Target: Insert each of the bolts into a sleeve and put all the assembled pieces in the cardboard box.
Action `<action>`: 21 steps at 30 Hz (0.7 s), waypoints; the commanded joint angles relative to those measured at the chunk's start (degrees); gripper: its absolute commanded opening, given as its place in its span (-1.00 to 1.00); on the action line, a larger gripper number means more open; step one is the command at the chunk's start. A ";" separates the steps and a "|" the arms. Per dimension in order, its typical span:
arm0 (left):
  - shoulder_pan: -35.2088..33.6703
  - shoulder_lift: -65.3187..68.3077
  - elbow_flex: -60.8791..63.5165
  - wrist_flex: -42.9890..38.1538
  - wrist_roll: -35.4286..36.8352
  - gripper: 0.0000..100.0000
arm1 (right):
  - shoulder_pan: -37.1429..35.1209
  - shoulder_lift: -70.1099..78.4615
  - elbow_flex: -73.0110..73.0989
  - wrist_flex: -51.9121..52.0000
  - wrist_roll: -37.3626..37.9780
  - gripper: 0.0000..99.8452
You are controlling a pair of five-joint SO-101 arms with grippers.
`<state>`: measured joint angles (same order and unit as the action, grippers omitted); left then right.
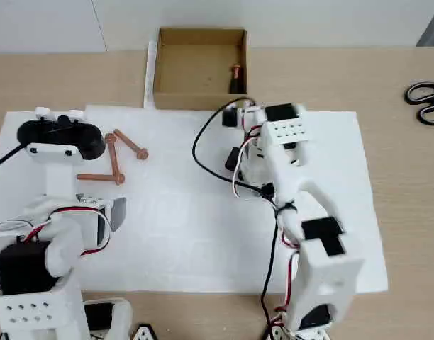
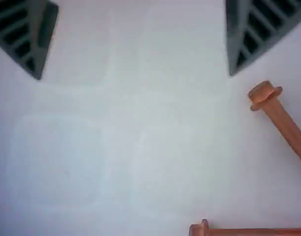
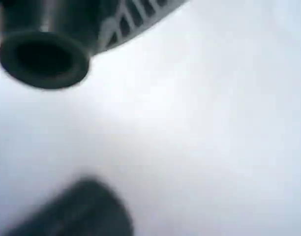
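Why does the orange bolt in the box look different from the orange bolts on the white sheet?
The bolt in the cardboard box wears a dark piece, seemingly a sleeve; the four bolts on the white sheet are bare. The boxed bolt sits alone by the box's wall; the sheet bolts lie close together. All are orange-brown.

The fingers (image 3: 135, 19) hold a black sleeve (image 3: 42, 59) — white sheet (image 3: 214, 123) beneath.
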<state>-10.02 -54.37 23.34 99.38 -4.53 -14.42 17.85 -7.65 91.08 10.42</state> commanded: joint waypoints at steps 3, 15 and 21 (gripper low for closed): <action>-0.35 5.10 -3.12 0.97 -2.37 -0.54 | 0.57 -10.77 -2.81 3.65 0.53 -0.99; -10.11 30.33 -11.56 -5.98 -15.74 -0.54 | 5.93 -12.44 -2.64 5.32 0.53 -0.99; -15.91 38.15 -11.12 -6.95 -13.10 -0.54 | 5.76 -12.44 -2.64 5.32 0.53 -0.99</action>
<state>-24.09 -18.77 14.02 93.67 -18.86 -8.97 9.32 -8.00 95.65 10.51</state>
